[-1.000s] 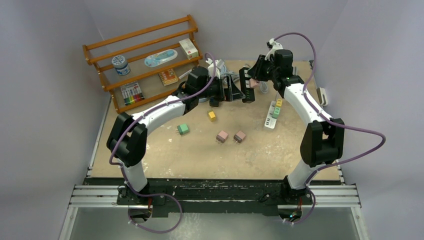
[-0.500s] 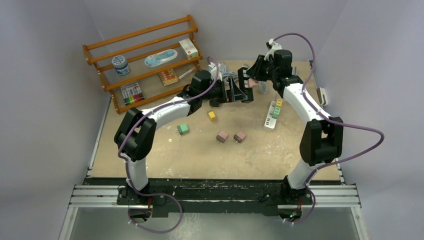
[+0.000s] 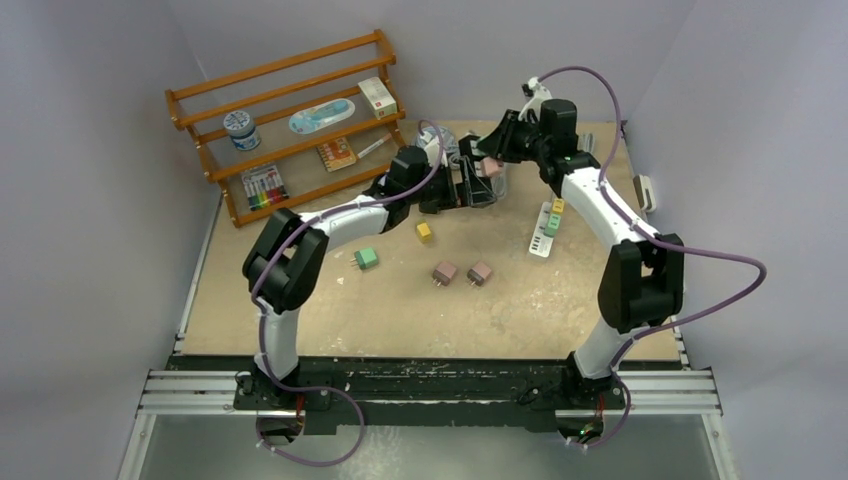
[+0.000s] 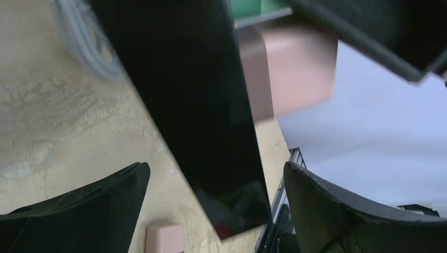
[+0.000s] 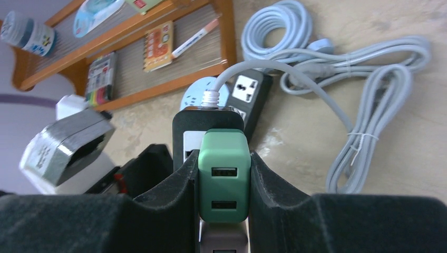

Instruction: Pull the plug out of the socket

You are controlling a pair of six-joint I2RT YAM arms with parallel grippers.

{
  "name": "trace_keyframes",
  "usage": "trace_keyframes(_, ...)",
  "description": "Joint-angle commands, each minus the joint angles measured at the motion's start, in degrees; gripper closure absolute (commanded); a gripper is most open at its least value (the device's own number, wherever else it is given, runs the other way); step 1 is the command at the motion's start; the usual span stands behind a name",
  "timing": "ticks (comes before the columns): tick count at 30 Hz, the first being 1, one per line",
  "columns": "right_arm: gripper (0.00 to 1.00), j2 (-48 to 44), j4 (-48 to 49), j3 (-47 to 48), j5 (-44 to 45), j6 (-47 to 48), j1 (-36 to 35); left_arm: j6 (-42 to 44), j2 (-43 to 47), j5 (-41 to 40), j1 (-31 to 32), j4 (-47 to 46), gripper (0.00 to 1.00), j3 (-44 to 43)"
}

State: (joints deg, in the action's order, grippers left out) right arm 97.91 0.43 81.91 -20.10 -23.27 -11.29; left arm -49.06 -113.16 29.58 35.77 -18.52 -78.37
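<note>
Top external view, from the left: an orange wooden rack (image 3: 290, 120) stands at the far left of the surface (image 3: 400, 310), and both arms meet to its right, at far centre. The left claw (image 4: 216, 168) reaches in from the left with a black oblong power strip (image 4: 200, 105) running between its fingers. Those fingers sit wide of the strip where they show, so they are not clamping it. A pink boxy plug (image 4: 295, 68) sits in the strip next to the target. Right of the strip, the right claw (image 5: 224, 168) is pinching a green boxy USB charger plug (image 5: 224, 182), a pad pressed against each flank. The plug is seated in the strip, whose socket face looks at the right wrist camera. The strip's long axis runs up that picture, with a grey coiled cable (image 5: 337, 100) leaving its top end. The plug therefore lies dead ahead of the right claw, crosswise to the strip's length. The pull should likely go straight back along the right arm's own approach, rightward, with the left arm as the brace.
</note>
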Motion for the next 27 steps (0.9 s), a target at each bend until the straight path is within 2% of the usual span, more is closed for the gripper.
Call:
trace_keyframes(1, 1.00, -5.2, 7.6, 0.3, -5.7, -3.1, -2.2, -0.4, -2.1, -1.4, 0.2, -3.9, 0.01, -5.0)
trace_keyframes(3, 1.00, -5.5, 7.7, 0.6, -6.5, -3.6, -2.5, -0.5, -2.8, -2.1, 0.1, -3.8, 0.01, -5.4)
trace_keyframes(4, 1.00, -5.7, 7.7, 0.7, -6.9, -3.7, -2.5, -0.6, -3.1, -2.7, 0.0, -3.7, 0.07, -5.5)
trace_keyframes(5, 1.00, -5.9, 7.7, 0.8, -7.1, -3.8, -2.5, -0.5, -3.2, -3.0, -0.1, -3.6, 0.22, -5.7)
trace_keyframes(6, 1.00, -6.2, 7.6, 0.8, -7.1, -3.8, -2.5, -0.6, -3.5, -3.0, -0.4, -3.2, 0.41, -6.0)
trace_keyframes(7, 1.00, -6.5, 7.5, 0.8, -7.0, -3.9, -2.5, -0.9, -3.8, -2.9, -0.9, -2.6, 0.77, -6.4)
trace_keyframes(8, 1.00, -6.7, 7.3, 0.7, -7.0, -4.0, -2.5, -1.1, -4.0, -3.3, -1.6, -1.5, 1.00, -6.7)
trace_keyframes(13, 1.00, -8.0, 6.1, 0.2, -6.2, -3.6, -2.9, -3.0, -3.8, -4.1, -6.4, -1.3, 1.00, -5.5)
trace_keyframes(14, 1.00, -8.3, 4.9, 0.5, -3.5, -2.7, -3.6, -2.7, -3.9, -4.2, -7.3, -0.7, 1.00, -6.2)
trace_keyframes(17, 1.00, -9.9, -0.8, 2.0, 13.7, 3.6, -8.9, -0.5, -4.3, -4.7, -9.3, 4.2, 1.00, -9.3)
trace_keyframes(18, 1.00, -10.8, -1.0, 1.4, 16.7, 4.3, -9.8, 0.9, -4.6, -5.1, -9.7, 6.8, 1.00, -10.8)
trace_keyframes(21, 1.00, -15.5, 5.5, -5.5, 9.5, 2.2, -8.4, 5.9, -5.2, -7.1, -10.1, 14.5, 1.00, -14.9)
trace_keyframes(27, 1.00, -23.7, 14.7, -15.4, 2.3, 6.5, -8.3, 9.2, -6.0, -7.0, -12.0, 18.5, 1.00, -17.8)
